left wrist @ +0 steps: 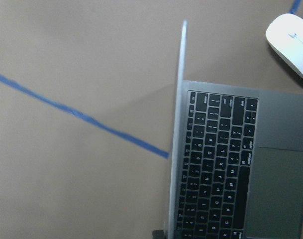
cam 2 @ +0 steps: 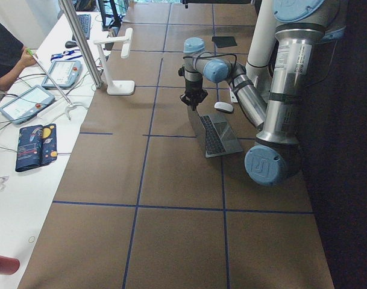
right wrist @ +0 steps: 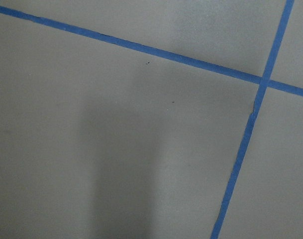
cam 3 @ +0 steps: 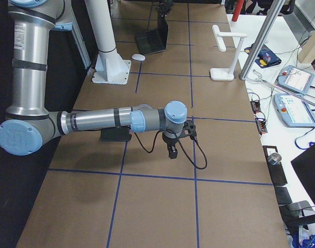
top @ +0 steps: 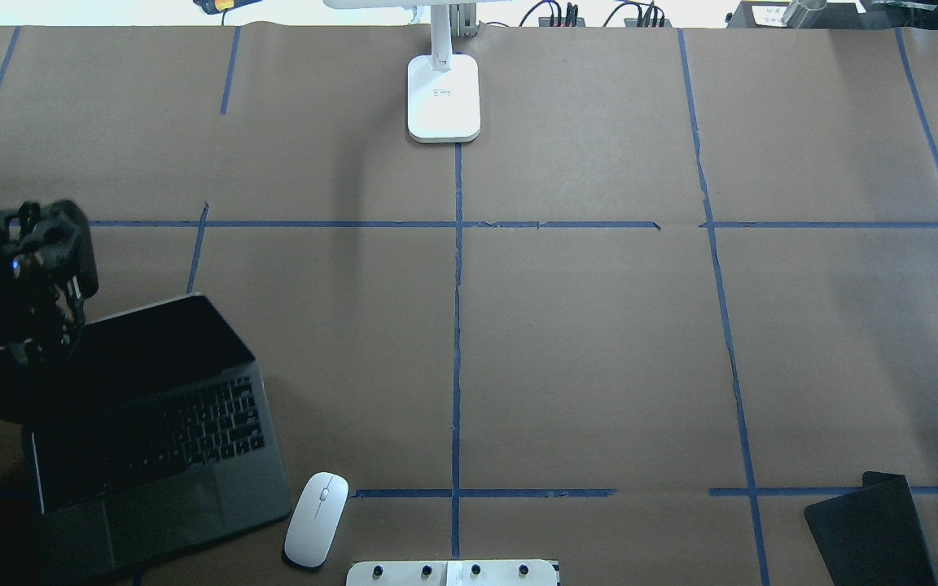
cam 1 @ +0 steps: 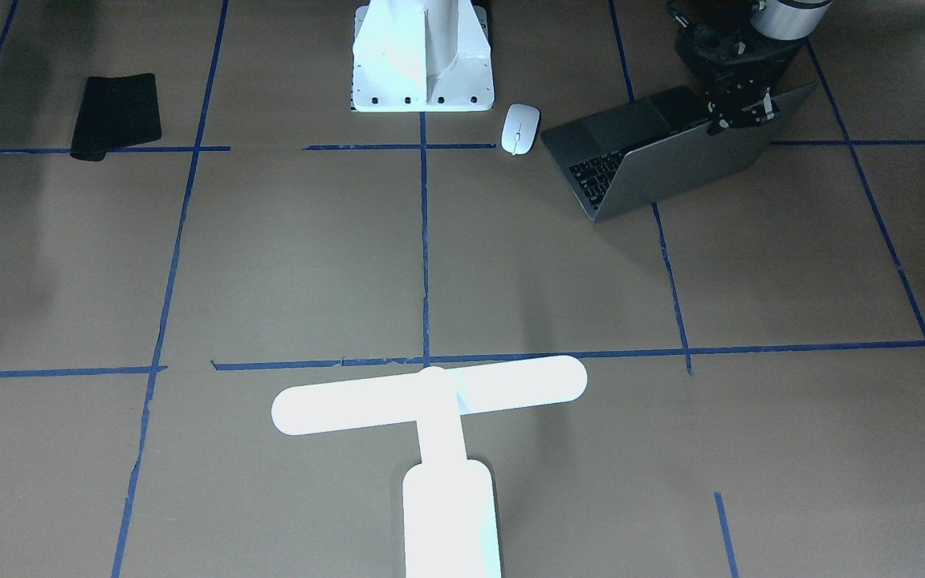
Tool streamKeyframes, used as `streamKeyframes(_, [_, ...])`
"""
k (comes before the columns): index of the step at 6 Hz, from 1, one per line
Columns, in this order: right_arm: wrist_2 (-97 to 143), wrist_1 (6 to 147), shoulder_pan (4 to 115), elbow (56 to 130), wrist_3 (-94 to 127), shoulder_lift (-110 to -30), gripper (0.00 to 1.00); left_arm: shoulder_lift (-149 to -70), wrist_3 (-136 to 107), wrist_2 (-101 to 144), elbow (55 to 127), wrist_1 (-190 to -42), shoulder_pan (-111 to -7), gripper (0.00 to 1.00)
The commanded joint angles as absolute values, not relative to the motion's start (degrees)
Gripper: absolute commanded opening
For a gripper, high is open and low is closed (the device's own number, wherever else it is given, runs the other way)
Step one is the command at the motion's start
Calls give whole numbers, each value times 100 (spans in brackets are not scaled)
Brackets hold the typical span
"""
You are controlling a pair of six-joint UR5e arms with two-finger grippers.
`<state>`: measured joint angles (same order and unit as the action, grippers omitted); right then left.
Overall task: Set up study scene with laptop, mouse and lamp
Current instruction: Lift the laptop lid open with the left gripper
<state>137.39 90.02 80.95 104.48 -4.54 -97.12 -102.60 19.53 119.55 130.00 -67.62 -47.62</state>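
At the robot-side edge of the surface [cam 1: 286,257], towards its left corner, the left tool [cam 1: 739,112] is set on the top edge of the lid of the laptop [cam 1: 671,164]. The jaws are drawn narrow, one on each face of the lid, and the lid's thin rim is pinched between them. In the left wrist view the lid is seen edge-on as a thin grey strip, with a dark tip of the tool at the bottom of it.

The laptop is open, its lid raised close to upright over the base. The casing is silver-grey, the keys are black, the trackpad is a large grey panel, and the screen is dark. The base lies flat on the surface, skewed to the blue tape lines [cam 1: 424,241].

The mouse [cam 1: 520,128], white and oval with a thin dark line down its middle, is laid just beside the laptop's front corner, a slim gap between them, near the white bolted pedestal [cam 1: 422,60].

The lamp [cam 1: 430,397] is stood at the middle of the far edge, glowing white, its long bar carried on a stem above an oblong base.

A black mat [cam 1: 116,115] is laid towards the right corner of the robot-side edge.

The right tool [cam 3: 171,151] is held pointing down above the surface, near the mat; how far it is open cannot be told.
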Motion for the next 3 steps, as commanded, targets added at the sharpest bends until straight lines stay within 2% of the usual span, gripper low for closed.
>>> streamKeyframes(1, [13746, 9000, 8095, 10468, -448, -9712, 100, -11544, 2310, 11944, 12036, -6354, -4895, 0])
streamKeyframes(3, [13755, 9009, 8095, 10546, -422, -9712, 100, -12686, 3003, 11970, 10896, -6564, -4895, 0])
